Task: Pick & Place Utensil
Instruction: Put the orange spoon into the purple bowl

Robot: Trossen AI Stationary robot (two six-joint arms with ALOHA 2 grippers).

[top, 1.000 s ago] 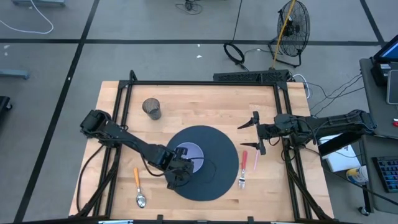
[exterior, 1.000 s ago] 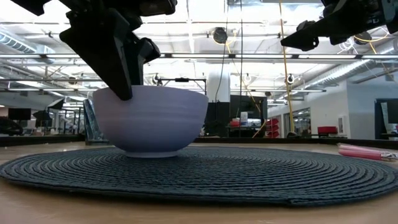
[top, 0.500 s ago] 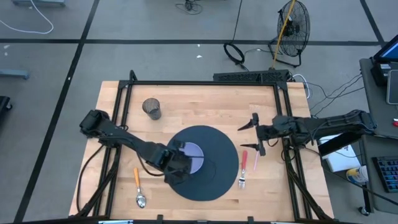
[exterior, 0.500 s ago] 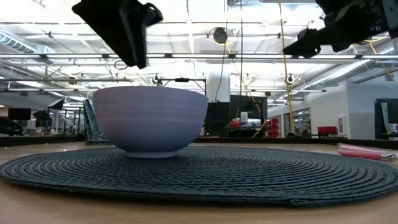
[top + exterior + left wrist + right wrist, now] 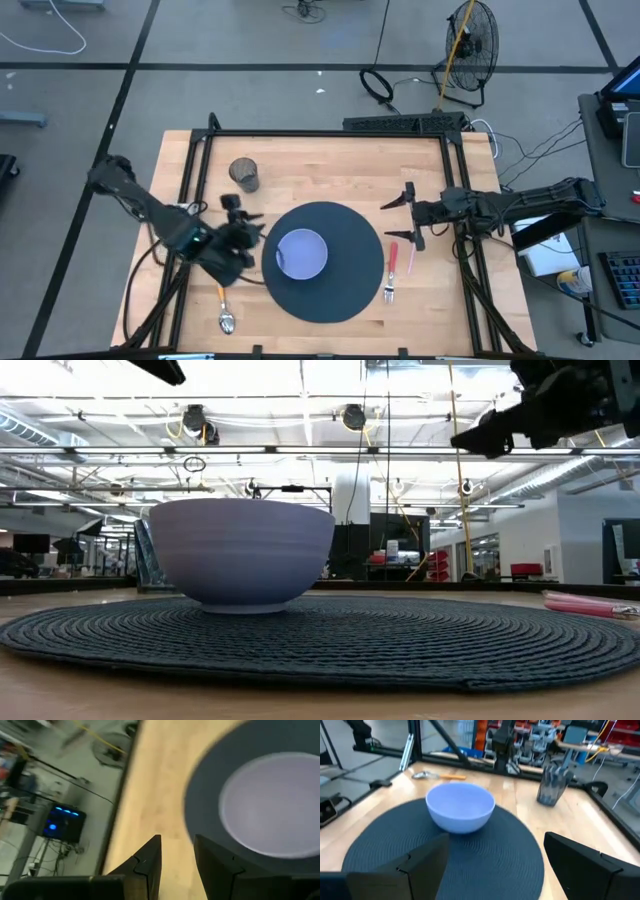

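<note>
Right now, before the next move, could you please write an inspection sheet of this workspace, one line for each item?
Surface: wooden table, round dark placemat in the middle.
Job's things: lavender bowl upright on the placemat; spoon with orange handle on the wood at the left; fork with red handle and pink utensil at the right of the placemat.
Clutter: dark cup standing near the far left of the table.
Grippers: left gripper open, empty, beside the placemat's left edge; right gripper open, empty, above the fork.
Cables: loose black cables on the floor behind the table.
Surroundings: floor fan; no person seen.
</note>
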